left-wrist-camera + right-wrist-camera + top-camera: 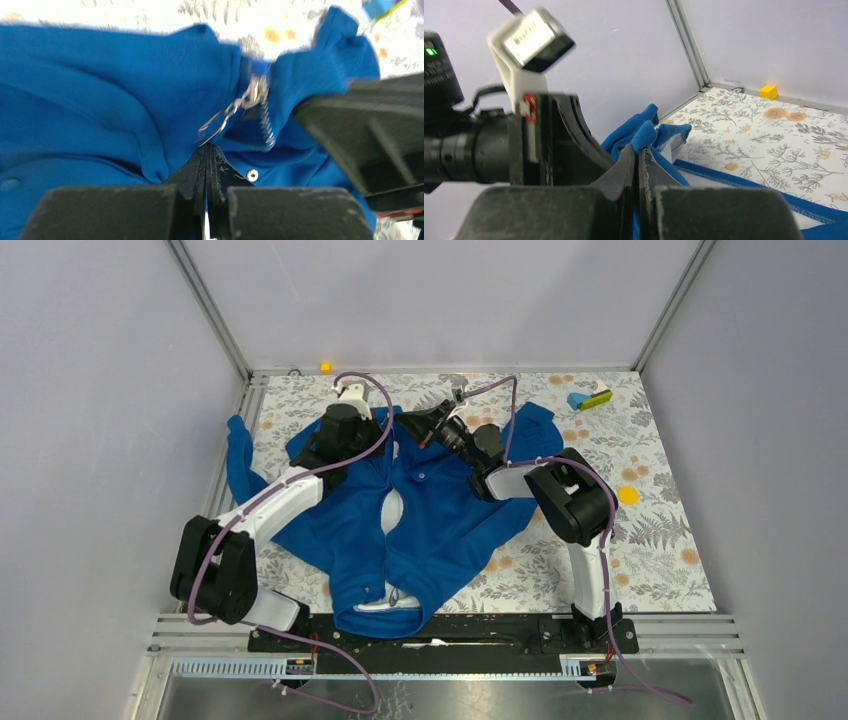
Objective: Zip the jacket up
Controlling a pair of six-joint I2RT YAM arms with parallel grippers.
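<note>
Left wrist shows the jacket (100, 90), softly folded, with silvery zipper teeth (268, 126).

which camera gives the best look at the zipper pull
The left wrist view: the silver zipper pull and teeth sit close up, just beyond the closed left gripper. In the top external view it is too small to make out on the jacket. The right wrist view shows pinched blue fabric but no zipper pull.

You had one jacket (440, 530), two arms, left arm (265, 508) and right arm (578, 502), two grippers, left gripper (207, 147) and right gripper (640, 150), one zipper pull (225, 117), one silver snap (252, 175), one yellow cube (325, 367), one yellow disc (627, 495), one blue-and-green object (590, 399).
</note>
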